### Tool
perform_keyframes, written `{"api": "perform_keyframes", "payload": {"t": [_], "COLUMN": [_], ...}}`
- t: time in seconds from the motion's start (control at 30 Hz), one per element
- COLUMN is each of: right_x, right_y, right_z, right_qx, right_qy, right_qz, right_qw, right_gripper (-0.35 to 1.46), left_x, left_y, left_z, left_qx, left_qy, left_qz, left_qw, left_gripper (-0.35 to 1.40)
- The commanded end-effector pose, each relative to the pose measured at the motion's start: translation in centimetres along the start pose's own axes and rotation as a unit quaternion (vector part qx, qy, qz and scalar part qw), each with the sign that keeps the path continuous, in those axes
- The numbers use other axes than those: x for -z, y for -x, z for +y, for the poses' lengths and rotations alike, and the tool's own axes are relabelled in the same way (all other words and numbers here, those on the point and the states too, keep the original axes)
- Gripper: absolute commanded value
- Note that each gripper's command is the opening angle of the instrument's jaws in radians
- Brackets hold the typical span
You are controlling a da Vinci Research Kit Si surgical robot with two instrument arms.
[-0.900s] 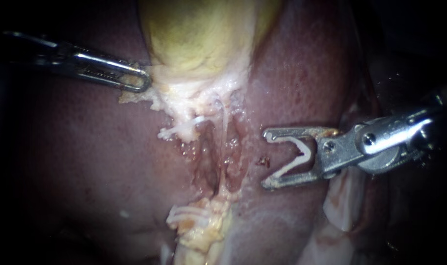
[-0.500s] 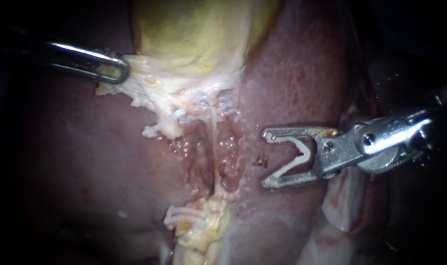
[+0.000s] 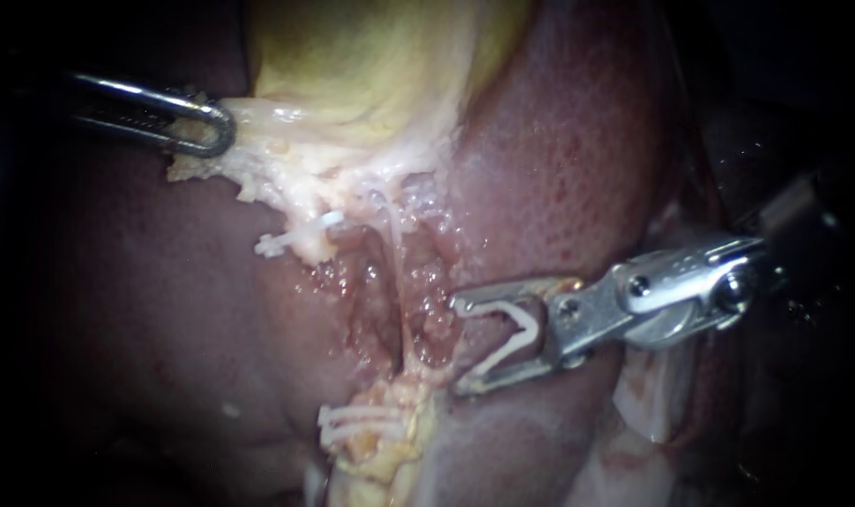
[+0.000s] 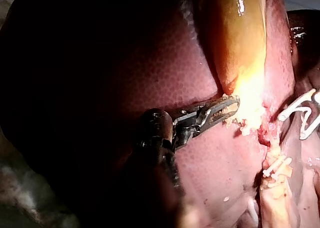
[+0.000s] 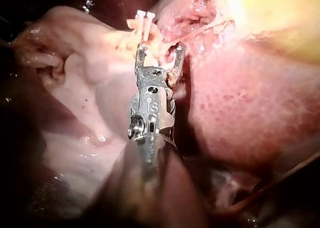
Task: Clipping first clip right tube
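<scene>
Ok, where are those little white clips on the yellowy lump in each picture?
Endoscope view: white clips low in the middle, below the right instrument.
Left wrist view: clips ahead of the left instrument, off to one side.
Right wrist view: clips just ahead of the right instrument.
Shared landmark: the yellow gallbladder.

bearer: dark red liver (image 3: 145, 310) | lying on it: yellow gallbladder (image 3: 371, 66)
</scene>
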Motion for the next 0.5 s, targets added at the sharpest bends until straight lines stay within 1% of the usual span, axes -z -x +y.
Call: {"api": "perform_keyframes", "payload": {"t": [0.03, 0.13, 0.23, 0.37, 0.43, 0.5], "right_x": [-0.07, -0.26, -0.38, -0.47, -0.5, -0.54], "right_y": [0.03, 0.14, 0.22, 0.25, 0.24, 0.22], "right_z": [0.03, 0.11, 0.19, 0.27, 0.31, 0.34], "right_qx": [-0.006, -0.021, -0.032, -0.055, -0.074, -0.092], "right_qy": [-0.001, -0.004, -0.007, -0.006, -0.006, -0.015], "right_qz": [0.003, 0.006, 0.014, 0.041, 0.063, 0.09], "right_qw": [1.0, 0.9998, 0.9994, 0.9976, 0.9952, 0.9916], "right_gripper": [0.49, 0.49, 0.49, 0.49, 0.49, 0.49], "left_x": [0.0, 0.0, 0.0, 0.0, 0.0, 0.0], "left_y": [0.0, 0.0, 0.0, 0.0, 0.0, 0.0], "left_z": [0.0, 0.01, 0.01, 0.02, 0.02, 0.02], "left_qx": [0.0, 0.0, 0.0, 0.0, 0.0, 0.0], "left_qy": [0.0, 0.0, 0.0, -0.001, -0.001, -0.001], "left_qz": [0.0, 0.0, 0.0, 0.0, 0.0, 0.0], "left_qw": [1.0, 1.0, 1.0, 1.0, 1.0, 1.0], "left_gripper": [-0.35, -0.35, -0.35, -0.35, -0.35, -0.35]}}
